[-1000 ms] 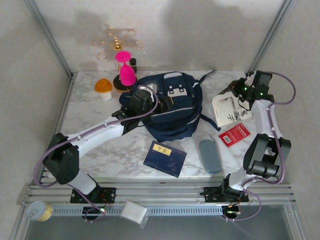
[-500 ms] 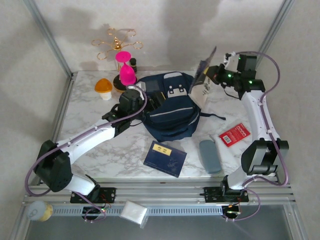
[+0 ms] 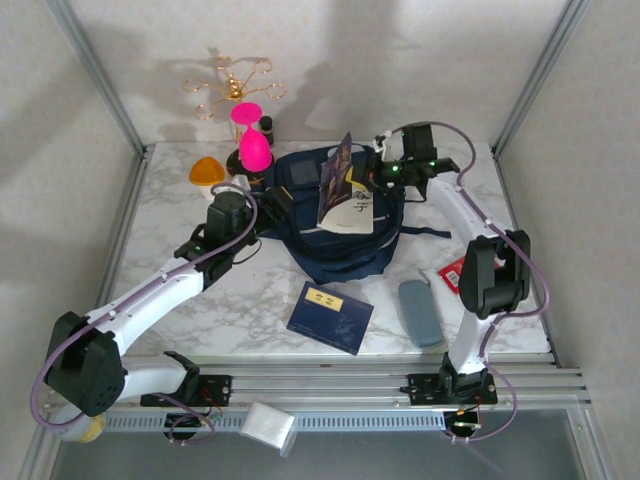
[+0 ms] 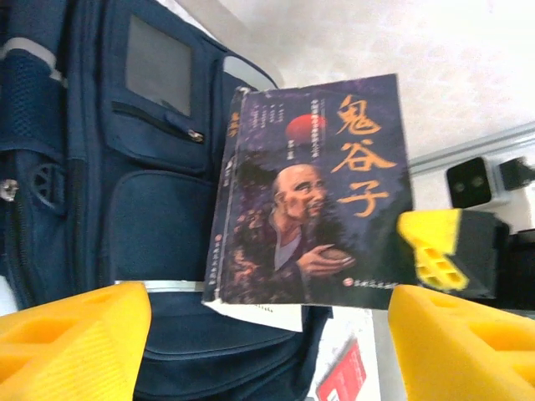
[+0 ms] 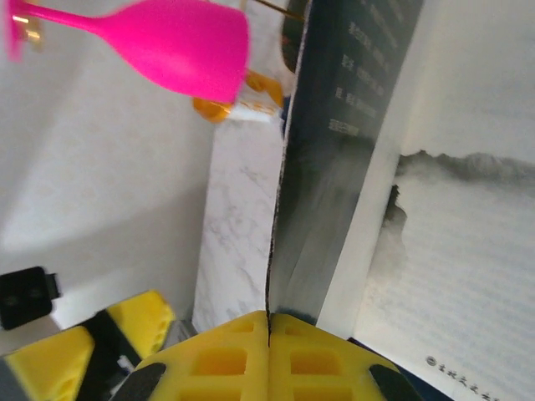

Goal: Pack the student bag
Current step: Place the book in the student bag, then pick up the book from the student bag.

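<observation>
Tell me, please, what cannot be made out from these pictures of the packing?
- Top view: the opening of the student bag, hidden by the book held above it.
- Top view: the red packet, partly covered by the right arm.
- Right wrist view: the page print beside the right gripper, blurred.
- Left wrist view: the bag's lower part, cut off by the frame edge and the left gripper.

White-shelled left arm [image 3: 150, 295] and right arm [image 3: 470, 205], black joint housings [image 3: 490, 282], looping purple cables [image 3: 40, 375], yellow perforated plastic finger pads [image 4: 71, 338]; black bases [image 3: 195, 385] on the grey aluminium rail [image 3: 320, 385].
</observation>
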